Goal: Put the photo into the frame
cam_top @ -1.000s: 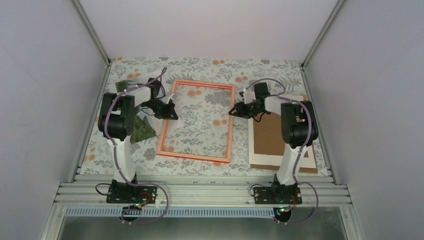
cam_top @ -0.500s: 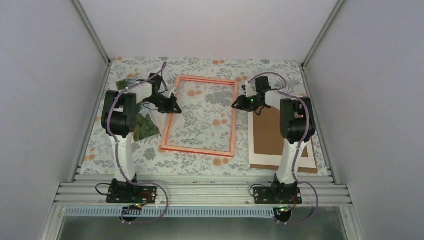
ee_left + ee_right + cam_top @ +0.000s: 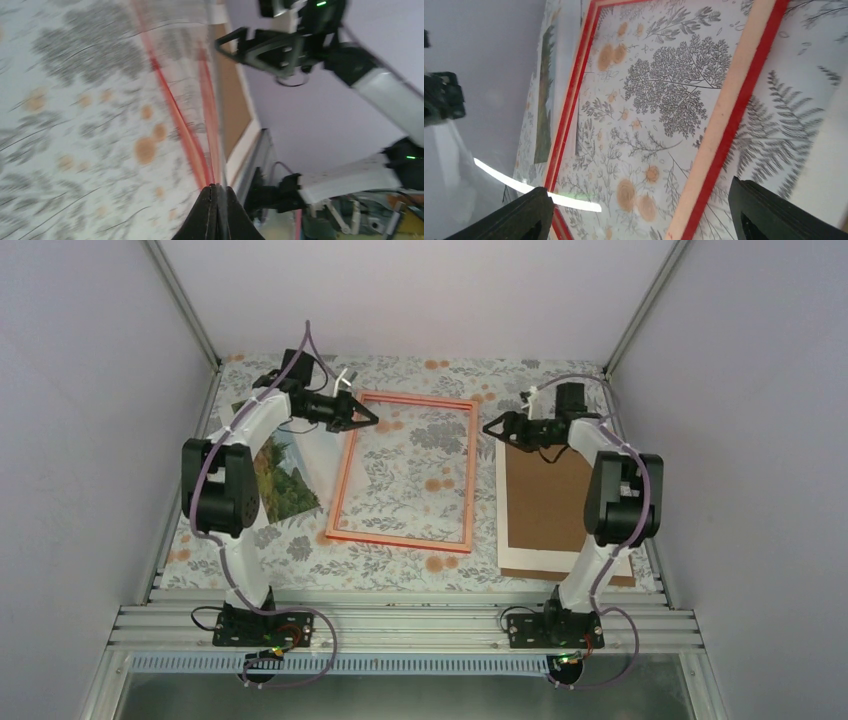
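Plain pale walls (image 3: 90, 390) stand at 9, 12 and 3 o'clock around the table (image 3: 400, 370). A floral cloth (image 3: 300, 550) covers it, with an aluminium rail (image 3: 400, 625) at 6.

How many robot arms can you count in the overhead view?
2. The left arm reaches to the far left corner of the frame; the right arm reaches over the far end of the board. None looks hidden.
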### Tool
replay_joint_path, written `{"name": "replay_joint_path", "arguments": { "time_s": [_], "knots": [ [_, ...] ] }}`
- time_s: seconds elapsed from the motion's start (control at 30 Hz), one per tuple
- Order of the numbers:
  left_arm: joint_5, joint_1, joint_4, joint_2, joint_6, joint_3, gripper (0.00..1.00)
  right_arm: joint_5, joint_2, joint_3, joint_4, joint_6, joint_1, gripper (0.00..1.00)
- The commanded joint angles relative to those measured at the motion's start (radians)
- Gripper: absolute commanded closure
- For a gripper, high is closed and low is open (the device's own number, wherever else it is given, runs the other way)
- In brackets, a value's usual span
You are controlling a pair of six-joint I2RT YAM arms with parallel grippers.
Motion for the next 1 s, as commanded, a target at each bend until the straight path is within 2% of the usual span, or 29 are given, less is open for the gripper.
{"name": "replay_joint_path", "arguments": {
  "time_s": [0.0,0.07,0.17,0.23,0.37,0.47,0.6,0.7,0.83,0.97],
  "knots": [
    [0.233,-0.037,0.161,-0.103,-0.183,0.044,0.98,-0.077,-0.104,-0.061,-0.08,-0.072,-0.067,0.11],
    [0.268,-0.073,0.279,-0.142,-0.303,0.026,0.98,-0.054,-0.151,-0.095,-0.096,-0.091,-0.098,0.1],
    [0.283,-0.122,0.583,-0.208,-0.518,-0.016,0.98,-0.017,-0.215,-0.149,-0.1,-0.104,-0.148,0.1],
    [0.28,-0.149,0.7,-0.235,-0.606,-0.021,0.98,0.006,-0.249,-0.169,-0.098,-0.105,-0.184,0.1],
    [0.271,-0.195,0.678,-0.253,-0.538,-0.047,0.98,0.017,-0.31,-0.189,-0.093,-0.092,-0.264,0.04],
    [0.226,-0.195,0.66,-0.256,-0.495,-0.163,0.98,0.03,-0.337,-0.207,-0.09,-0.083,-0.307,0.0],
    [0.122,-0.18,0.596,-0.226,-0.441,-0.313,0.98,0.047,-0.364,-0.232,-0.09,-0.085,-0.316,0.0],
    [0.07,-0.15,0.633,-0.194,-0.459,-0.419,0.98,0.066,-0.377,-0.254,-0.084,-0.088,-0.316,0.0],
    [-0.037,-0.144,0.539,-0.127,-0.319,-0.424,0.98,0.072,-0.372,-0.284,-0.061,-0.075,-0.315,0.03],
    [-0.134,-0.124,0.497,-0.075,-0.294,-0.451,0.98,0.06,-0.353,-0.28,-0.063,-0.079,-0.295,0.07]
  ]
}}
